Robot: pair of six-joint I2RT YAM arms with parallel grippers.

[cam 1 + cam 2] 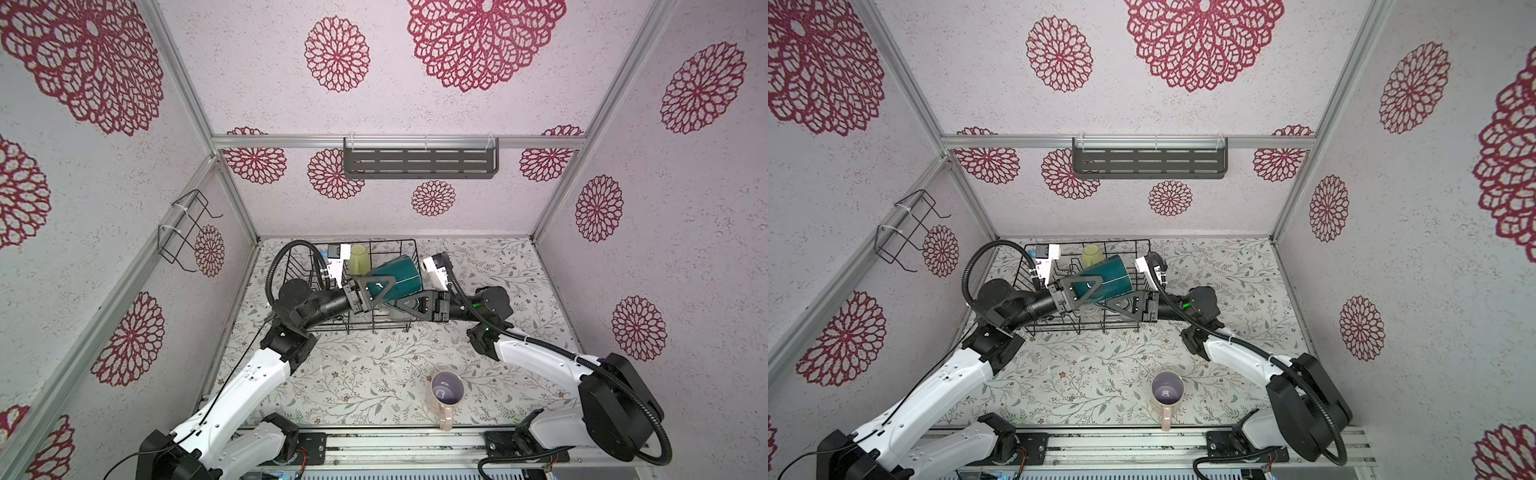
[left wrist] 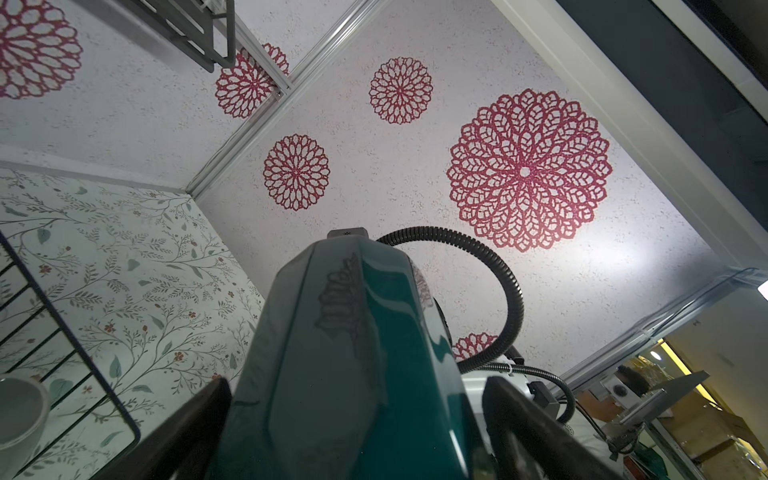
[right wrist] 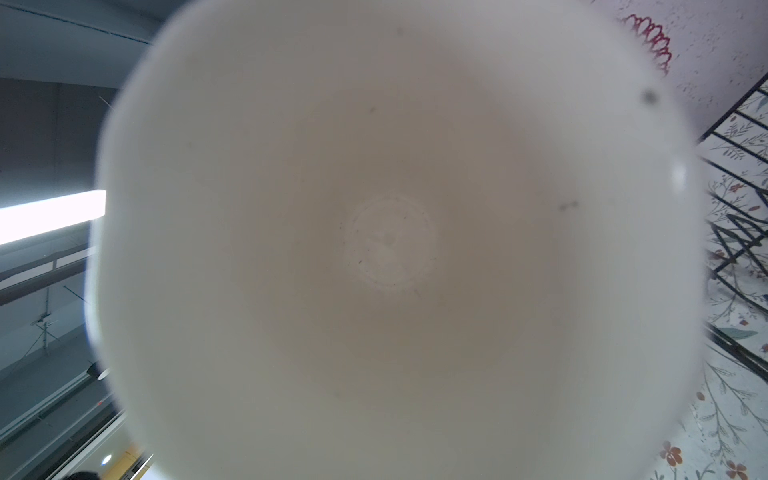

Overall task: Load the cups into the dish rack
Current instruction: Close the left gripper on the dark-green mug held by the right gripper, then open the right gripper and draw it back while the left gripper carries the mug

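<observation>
Loading is partly done. The pale yellow-green mug (image 1: 358, 258) sits inside the dish rack (image 1: 390, 241). The pink mug (image 1: 446, 390) is not yet loaded and stands on the table (image 1: 353, 374), well apart. The dark teal mug (image 1: 395, 274) hangs tilted over the rack — right gripper (image 1: 405, 307) close to its rim, left gripper (image 1: 382, 291) holding it by its body. Other cups cannot be accounted for — the arms hide much of the rack.
</observation>
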